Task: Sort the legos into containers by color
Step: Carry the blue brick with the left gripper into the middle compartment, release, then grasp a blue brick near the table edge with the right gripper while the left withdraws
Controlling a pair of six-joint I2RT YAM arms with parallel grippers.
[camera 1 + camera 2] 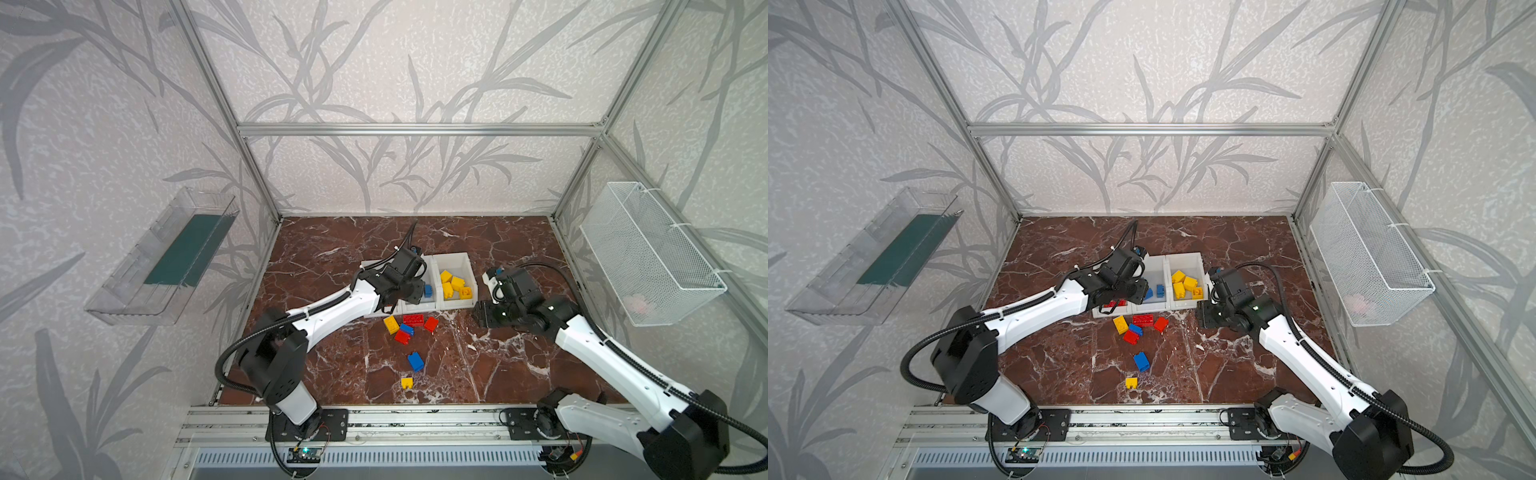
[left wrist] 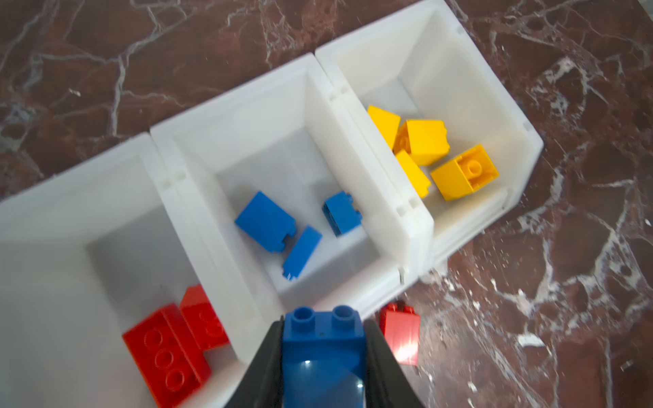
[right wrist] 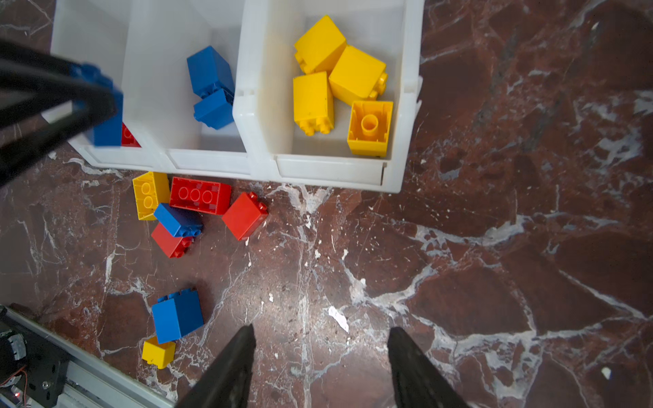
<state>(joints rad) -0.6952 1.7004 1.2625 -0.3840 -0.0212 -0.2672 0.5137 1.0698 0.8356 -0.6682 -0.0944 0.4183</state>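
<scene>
The sorting is about half done, as I judge it. The three white containers (image 2: 247,116) stand in a row near the middle of the desk (image 1: 498,365), a little toward its back edge. The container at the right end holds four yellow bricks (image 3: 357,76), the middle one shows three blue bricks (image 2: 265,220) in the left wrist view, and the one at the left end has two red bricks (image 2: 166,353). The left claw (image 2: 323,321) is closed on one more blue brick (image 2: 323,346) and holds it above the front rim of the row, about where the left and the middle container meet; I cannot tell exactly over which one it hangs. I judge that dropping it into the middle container is the step in hand. The right claw (image 3: 319,332) is open and empty, above bare desk in front of the right container. Seven legos (image 1: 413,319) are left on the desk: just in front of the containers lie a yellow brick (image 3: 150,194), a long red brick (image 3: 199,195), a square red brick (image 3: 245,215) and a small blue brick (image 3: 178,219) touching another red brick (image 3: 171,242); nearer the front edge lie a tall blue brick (image 3: 178,316) and, just beside it, a small yellow brick (image 3: 159,351)
</scene>
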